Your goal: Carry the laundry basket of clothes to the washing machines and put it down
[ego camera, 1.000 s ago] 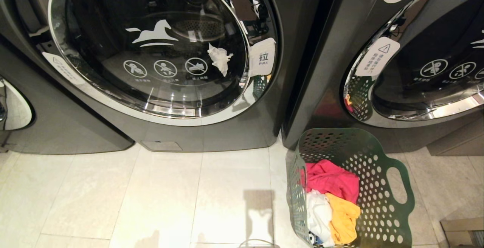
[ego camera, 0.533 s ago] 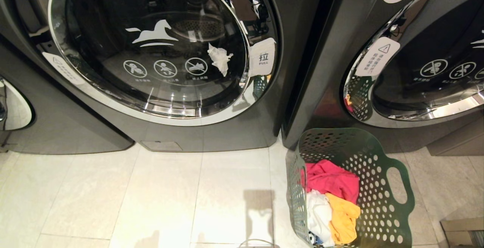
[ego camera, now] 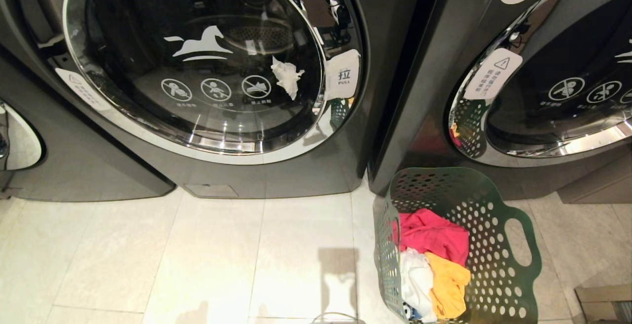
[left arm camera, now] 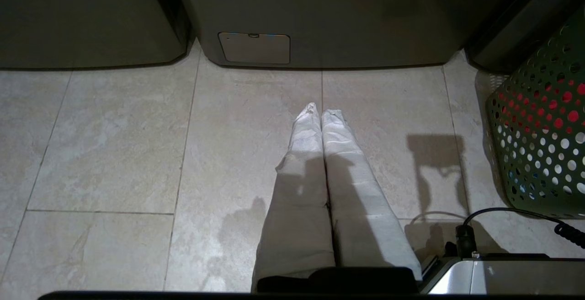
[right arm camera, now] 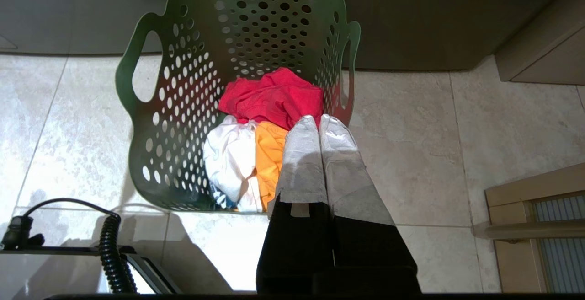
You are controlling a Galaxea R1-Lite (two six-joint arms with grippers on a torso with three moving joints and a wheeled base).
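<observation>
The dark green perforated laundry basket point(ego camera: 498, 264) stands on the tiled floor right in front of the right-hand washing machine point(ego camera: 543, 92), beside the left one point(ego camera: 197, 67). Inside lie the clothes: a pink-red piece point(ego camera: 432, 235), a white one point(ego camera: 414, 279) and a yellow-orange one point(ego camera: 447, 284). In the right wrist view the basket point(right arm camera: 173, 121) sits below my right gripper point(right arm camera: 317, 119), which hangs shut and empty over its near rim. My left gripper point(left arm camera: 318, 110) is shut and empty above bare floor, the basket point(left arm camera: 544, 153) off to its side. Neither arm shows in the head view.
A white tissue scrap point(ego camera: 287, 77) sticks to the left machine's door glass. A wooden-framed object point(right arm camera: 534, 227) stands on the floor just right of the basket. A black coiled cable point(right arm camera: 107, 245) and my base edge lie near me. Pale floor tiles point(ego camera: 197, 255) spread before the left machine.
</observation>
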